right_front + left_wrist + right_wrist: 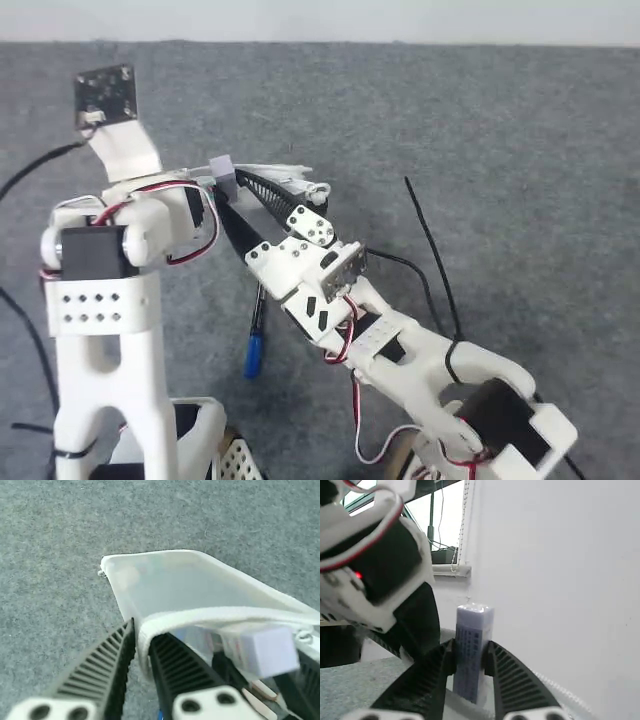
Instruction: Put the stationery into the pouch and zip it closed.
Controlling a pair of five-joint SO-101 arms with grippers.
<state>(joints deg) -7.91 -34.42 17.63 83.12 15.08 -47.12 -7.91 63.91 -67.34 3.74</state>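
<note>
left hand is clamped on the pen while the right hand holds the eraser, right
Not quite: the left wrist view shows the left hand clamped on the rim of the pouch, not the pen, which lies on the table. The right hand does hold the eraser.

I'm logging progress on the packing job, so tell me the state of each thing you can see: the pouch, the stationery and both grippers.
left gripper: shut on the rim of the pouch.
right gripper: shut on the eraser.
pouch: open, unzipped.
eraser: upright, at the mouth of the pouch.
pen: lying on the table, outside the pouch.
</note>
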